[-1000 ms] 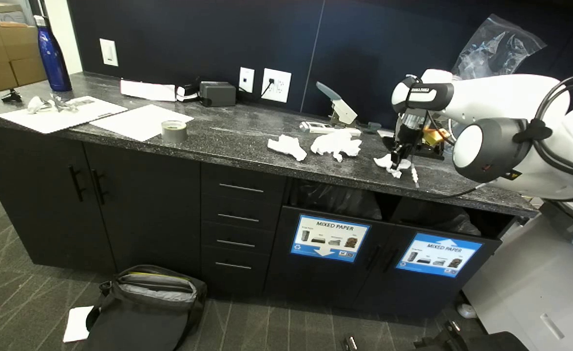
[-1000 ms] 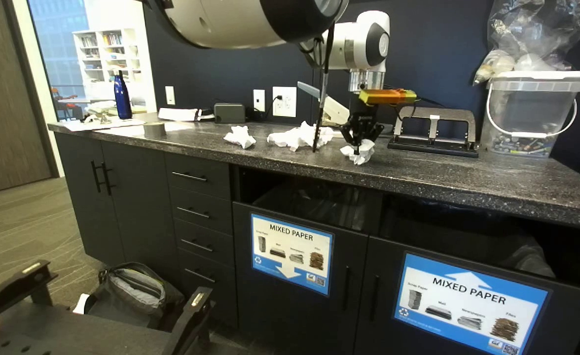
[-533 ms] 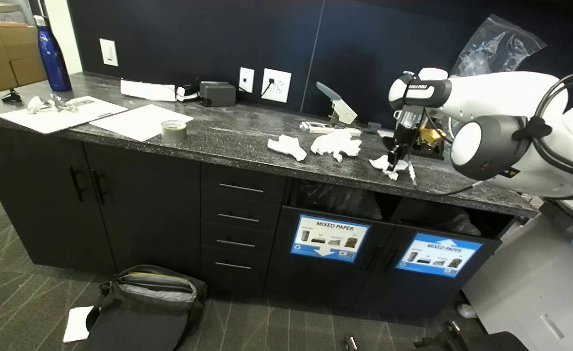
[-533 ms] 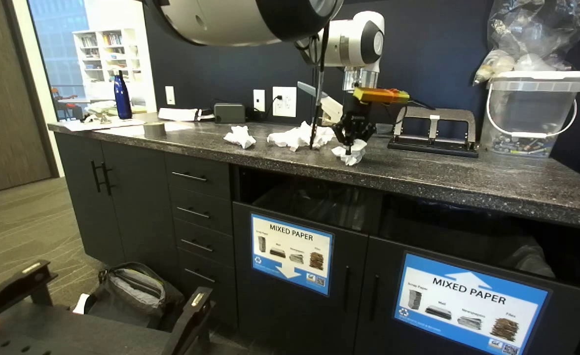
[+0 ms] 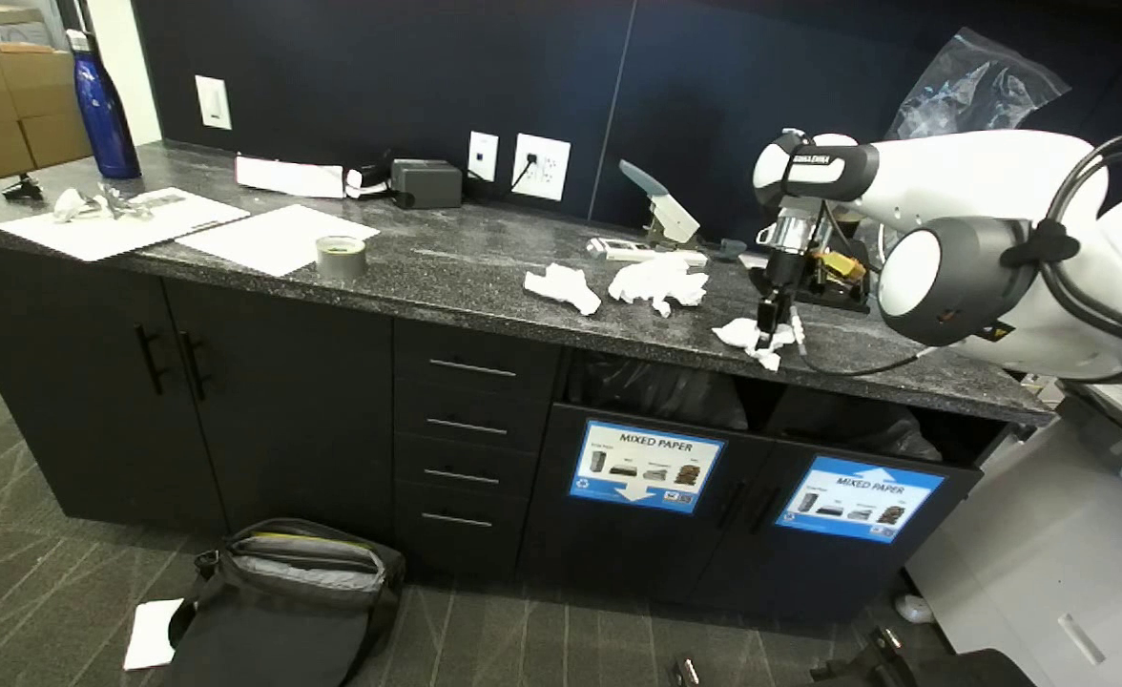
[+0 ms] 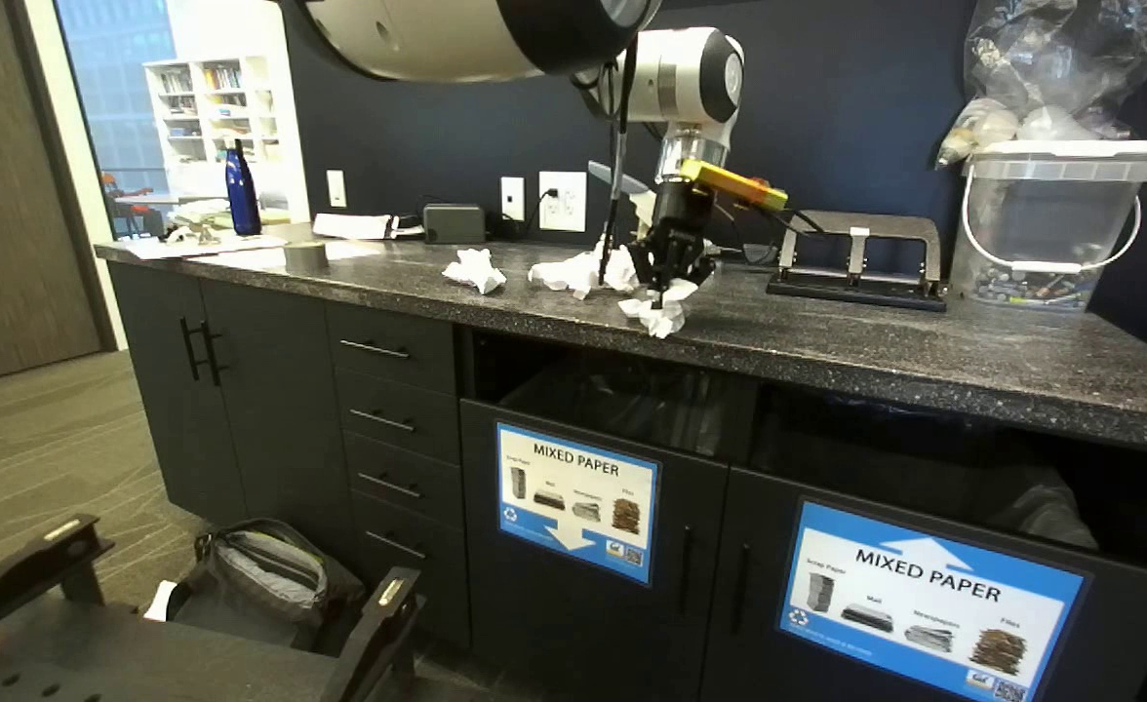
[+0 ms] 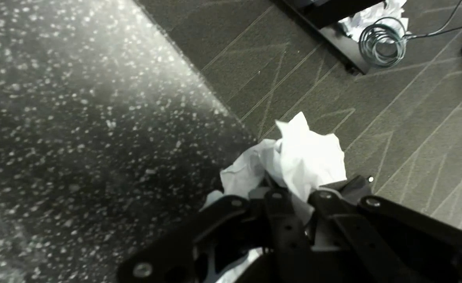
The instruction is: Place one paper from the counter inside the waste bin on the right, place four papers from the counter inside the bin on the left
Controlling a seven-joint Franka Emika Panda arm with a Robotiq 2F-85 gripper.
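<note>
My gripper [image 5: 767, 336] is shut on a crumpled white paper [image 5: 738, 333], low over the counter near its front edge. In the wrist view the paper [image 7: 311, 157] sticks out past the gripper [image 7: 290, 196], partly over the counter edge with floor beyond. The held paper [image 6: 666, 320] also shows in an exterior view. Two more crumpled white heaps, a smaller one [image 5: 563, 288] and a larger one [image 5: 658, 281], lie on the counter to the left. The left bin [image 5: 661, 389] and the right bin [image 5: 852, 426] sit in openings below the counter; their insides are dark.
A stapler [image 5: 671, 218] stands behind the papers. A hole punch [image 6: 856, 258] and a clear bucket [image 6: 1051, 224] are at the right. A tape roll [image 5: 341, 257], flat sheets [image 5: 280, 239] and a blue bottle [image 5: 103, 110] are at the far left. A bag [image 5: 303, 592] lies on the floor.
My gripper has moved left and toward the counter's front edge, and the crumpled paper has moved with it. The other papers have not moved.
</note>
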